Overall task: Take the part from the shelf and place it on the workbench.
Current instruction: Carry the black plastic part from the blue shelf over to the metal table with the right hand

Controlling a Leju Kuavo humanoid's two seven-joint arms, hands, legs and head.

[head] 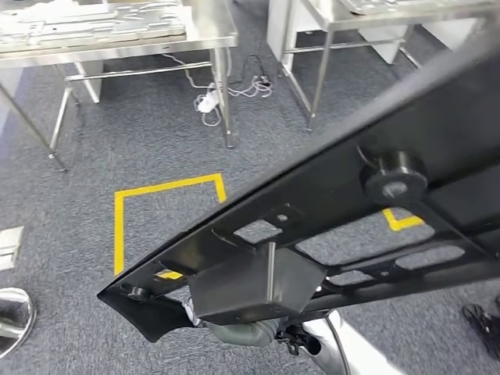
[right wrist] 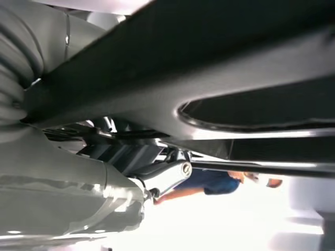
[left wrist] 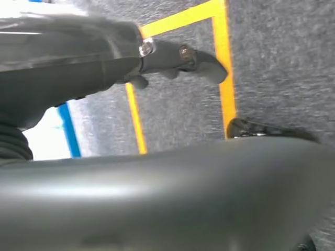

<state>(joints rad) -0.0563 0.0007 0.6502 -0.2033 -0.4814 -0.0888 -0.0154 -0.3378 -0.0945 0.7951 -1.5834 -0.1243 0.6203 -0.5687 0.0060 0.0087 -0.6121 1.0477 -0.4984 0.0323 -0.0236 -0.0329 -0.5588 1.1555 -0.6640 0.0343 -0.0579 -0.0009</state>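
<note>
The part [head: 330, 191] is a long black panel with cut-outs, a round knob and a boxy block on its underside. It slants across the head view above the carpet, left tip low, right end high. My right hand [head: 248, 332] grips it from beneath the block on its near edge. In the right wrist view the panel [right wrist: 237, 52] lies across that hand [right wrist: 59, 193]. My left hand [left wrist: 79, 57] stretches a dark finger [left wrist: 197, 60] over the floor, beside a broad dark grey surface [left wrist: 178, 198] that seems to be the part. Whether it grips is hidden.
Two steel workbenches [head: 206, 31] [head: 330, 16] stand ahead; the left one carries flat metal parts. White cables [head: 230, 94] lie between their legs. Yellow tape [head: 121, 226] marks the carpet. A person in blue [right wrist: 209, 183] stands beyond. A dark shoe [head: 483, 320] is at lower right.
</note>
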